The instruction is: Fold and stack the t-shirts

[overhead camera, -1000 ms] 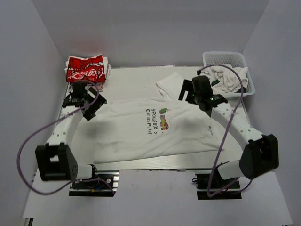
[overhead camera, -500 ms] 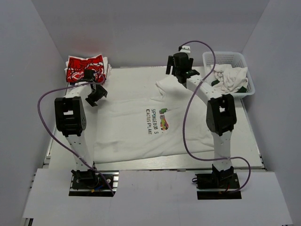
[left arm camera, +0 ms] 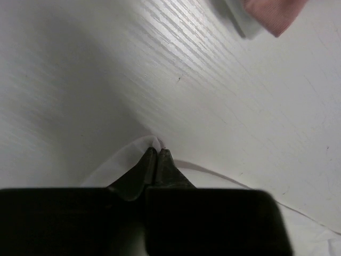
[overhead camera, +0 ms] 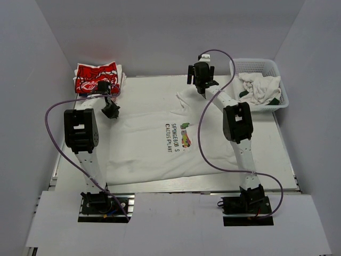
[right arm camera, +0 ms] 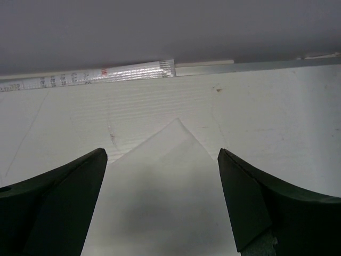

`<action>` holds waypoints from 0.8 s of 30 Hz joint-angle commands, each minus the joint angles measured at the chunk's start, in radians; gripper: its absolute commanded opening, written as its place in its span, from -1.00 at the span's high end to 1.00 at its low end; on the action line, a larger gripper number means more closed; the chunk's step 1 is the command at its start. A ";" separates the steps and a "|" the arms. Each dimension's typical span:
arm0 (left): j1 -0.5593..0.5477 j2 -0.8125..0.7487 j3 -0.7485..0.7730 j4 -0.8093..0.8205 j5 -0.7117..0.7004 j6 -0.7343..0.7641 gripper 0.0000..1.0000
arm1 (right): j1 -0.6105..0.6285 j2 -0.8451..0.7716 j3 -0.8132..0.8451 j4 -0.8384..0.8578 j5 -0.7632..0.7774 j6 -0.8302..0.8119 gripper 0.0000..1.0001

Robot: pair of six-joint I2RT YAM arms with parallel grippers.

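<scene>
The large white t-shirt (overhead camera: 176,138) lies spread flat on the table, its print and dark lettering near the middle. My left gripper (overhead camera: 110,110) is at the shirt's far left corner and is shut on a fold of the white cloth (left arm camera: 139,149). Between the shut fingertips (left arm camera: 158,152) the hem is pinched. My right gripper (overhead camera: 202,89) hangs open over the shirt's far right sleeve. The sleeve's pointed tip (right arm camera: 173,154) lies between the spread fingers (right arm camera: 80,176). A folded red t-shirt (overhead camera: 97,77) with white script sits at the far left corner; its edge (left arm camera: 274,13) shows in the left wrist view.
A white basket (overhead camera: 256,65) holding crumpled white cloth (overhead camera: 261,88) stands at the far right. The table's metal back rail (right arm camera: 213,66) runs just beyond the right gripper. Grey walls close in on three sides. Purple cables loop from both arms.
The left gripper has closed onto the white shirt's far left corner. The right arm has stretched out toward the far edge, settling over the sleeve tip.
</scene>
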 commanded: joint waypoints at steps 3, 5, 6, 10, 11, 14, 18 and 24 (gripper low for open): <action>-0.006 -0.006 -0.011 -0.020 -0.013 0.004 1.00 | -0.030 0.111 0.115 0.056 -0.077 0.036 -0.81; -0.006 -0.015 -0.022 -0.020 -0.022 0.004 1.00 | -0.038 0.137 0.136 0.063 -0.129 0.045 -0.81; -0.006 -0.015 -0.032 -0.020 -0.022 0.013 1.00 | -0.049 0.151 0.159 0.058 -0.156 0.063 -0.81; -0.006 -0.038 -0.057 -0.020 -0.022 0.013 1.00 | -0.064 0.252 0.276 -0.008 -0.209 0.094 -0.81; -0.006 -0.052 -0.072 -0.020 -0.022 0.013 1.00 | -0.066 0.252 0.280 -0.014 -0.194 0.106 -0.81; -0.006 -0.078 -0.103 0.001 0.001 0.013 1.00 | -0.075 0.245 0.279 -0.029 -0.178 0.128 -0.81; -0.006 -0.078 -0.126 0.010 0.010 0.013 1.00 | -0.083 0.259 0.316 -0.153 -0.253 0.158 -0.75; -0.006 -0.098 -0.146 0.010 0.010 0.013 1.00 | -0.063 0.248 0.316 -0.241 -0.275 0.096 -0.44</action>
